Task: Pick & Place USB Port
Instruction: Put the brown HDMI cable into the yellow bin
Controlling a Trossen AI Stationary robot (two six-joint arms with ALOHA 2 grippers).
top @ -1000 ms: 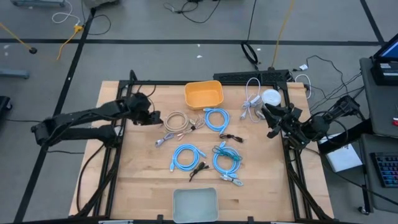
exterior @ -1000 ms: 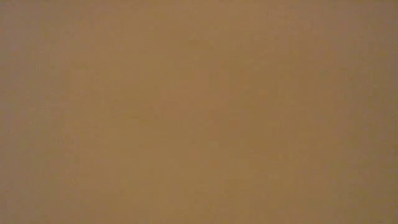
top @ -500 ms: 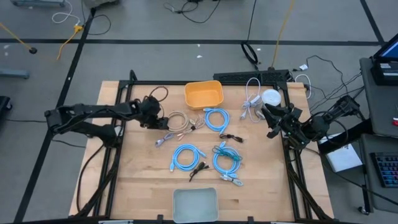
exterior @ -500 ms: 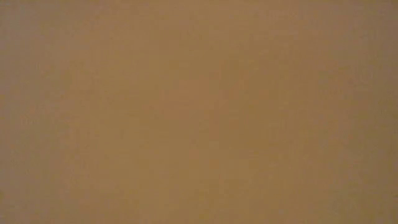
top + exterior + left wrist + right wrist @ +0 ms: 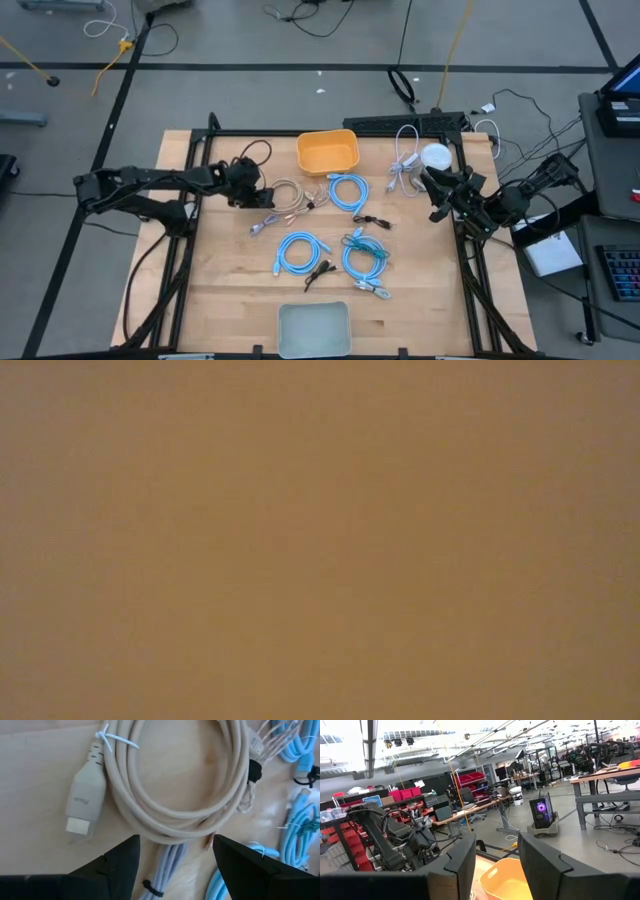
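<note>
Left gripper (image 5: 172, 855): spread wide, fingers (image 5: 122, 862) straddling the near rim of the beige coil (image 5: 170, 785); nothing pinched.
Beige coil: lies on the table (image 5: 220, 290) just ahead of the jaws, loops bound with a white tie; in the high view it sits at (image 5: 287, 194), right beside the left gripper (image 5: 243, 186).
USB plug (image 5: 85, 800): pale flat plug with its metal end showing, off to one side of the coil, outside the gap between the fingers; its long axis runs roughly along the direction the wrist camera looks, metal tip toward the fingers.
Key relation: judged from the wrist view, the jaws are centred on the cable loops, not the plug; to take the plug they would need to shift sideways toward it.
Nearer arm: the left, clearly; the coil is well apart from the right one.
Blue coils (image 5: 296, 253): several lie across the table's middle, nearer the front than the beige one.
Grey tray (image 5: 314, 328): front edge of the table, well apart from both arms.
Yellow bin (image 5: 328, 151): back edge, near the beige coil; a likely drop spot, though I cannot tell which container is meant.
Right gripper (image 5: 437, 195): waits at the right edge, fingers apart in its wrist view (image 5: 495, 865), holding nothing.
Low view: shows only a flat tan blur.
</note>
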